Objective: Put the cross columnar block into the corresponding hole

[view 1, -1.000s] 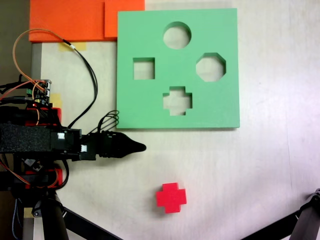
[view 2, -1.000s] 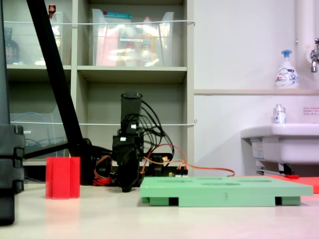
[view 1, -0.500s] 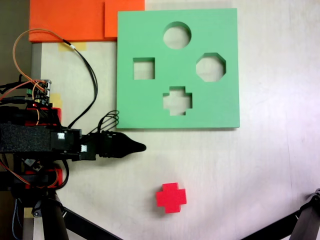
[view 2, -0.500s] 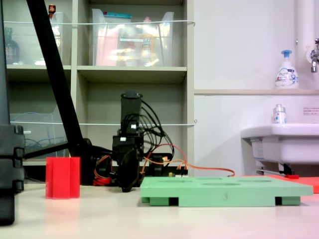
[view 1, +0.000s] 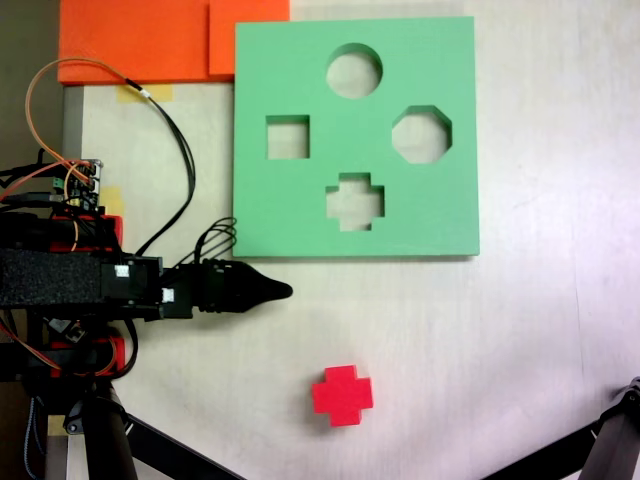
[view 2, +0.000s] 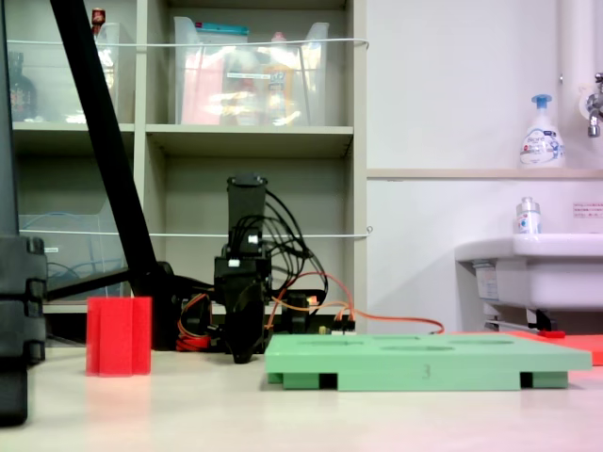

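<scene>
- One cross columnar block (view 1: 342, 395), bright red, stands alone on the pale table (view 1: 500, 340); in the low side fixed view it is upright at the left (view 2: 118, 336), farther from the camera than the green board's front edge.
- The block lies well apart from the green board, on the table side below the board in the top-down fixed view, and nothing touches it.
- One gripper (view 1: 280, 293) reaches in from the left in the top-down fixed view, its black tip pointing right, just below the board's lower left corner and apart from the block.
- Its jaws show as one dark point with nothing between them: part open and empty. In the side view the gripper (view 2: 242, 356) hangs tip down, close to the table.
- One thick green foam board (view 1: 290, 210) lies flat on the table, with four cutouts: one round, one square, one octagonal and one plus-shaped.
- The corresponding hole (view 1: 355, 201), the plus-shaped one, is the cutout nearest the board's lower edge in the top-down view; it is empty, with the table showing through.
- Two orange foam sheets (view 1: 140, 40) overlap at the top left, beside the board's upper left corner.
- Farthest back in the side view stand a shelf unit (view 2: 245, 141), one white sink (view 2: 532, 268), and one pump bottle (view 2: 542, 132) on a ledge.
</scene>
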